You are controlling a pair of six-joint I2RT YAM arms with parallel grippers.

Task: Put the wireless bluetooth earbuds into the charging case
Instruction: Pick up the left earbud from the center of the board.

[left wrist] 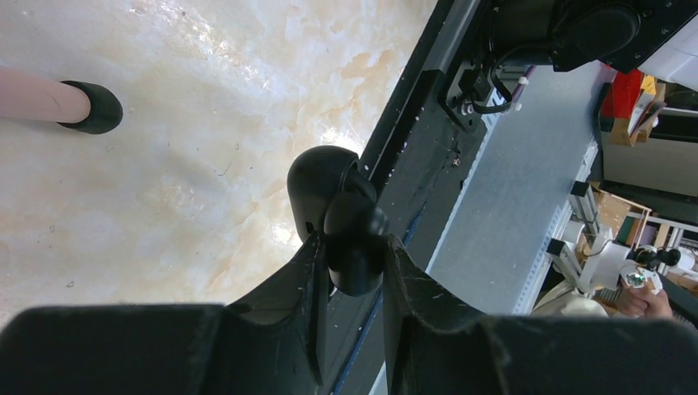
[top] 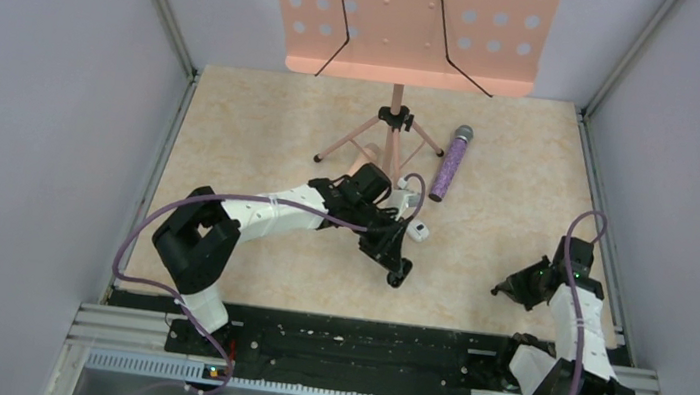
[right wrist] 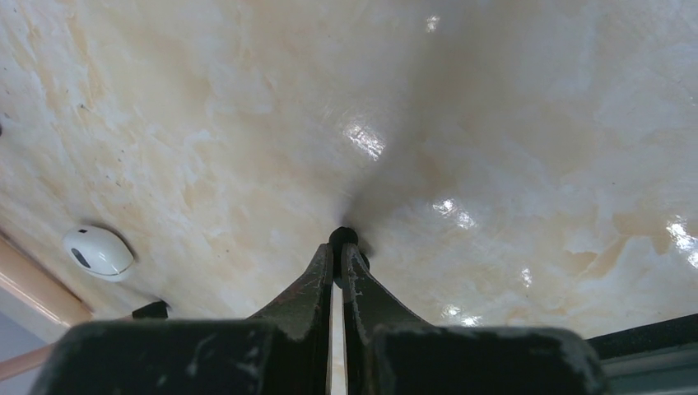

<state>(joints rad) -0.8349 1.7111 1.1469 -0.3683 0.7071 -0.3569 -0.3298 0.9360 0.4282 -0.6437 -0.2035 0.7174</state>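
Observation:
My left gripper [left wrist: 354, 247] is shut on the charging case [left wrist: 325, 185], a smooth black oval held well above the table near its front edge; its two halves look parted. From above, that gripper [top: 399, 270] sits mid-table. A small white device [top: 416, 231] lies on the table just behind the left wrist; it also shows in the right wrist view as a white oval device [right wrist: 97, 251] at the left. My right gripper [right wrist: 339, 247] is shut, low over bare table, and only a tiny dark nub shows at its tips. From above, the right gripper [top: 501, 290] is at the right, apart from the case.
A pink music stand [top: 393, 122] stands at the back centre, with one black-capped foot [left wrist: 92, 107] near the left gripper. A glittery purple microphone [top: 450, 161] lies to its right. The black base rail [top: 338, 342] runs along the front edge.

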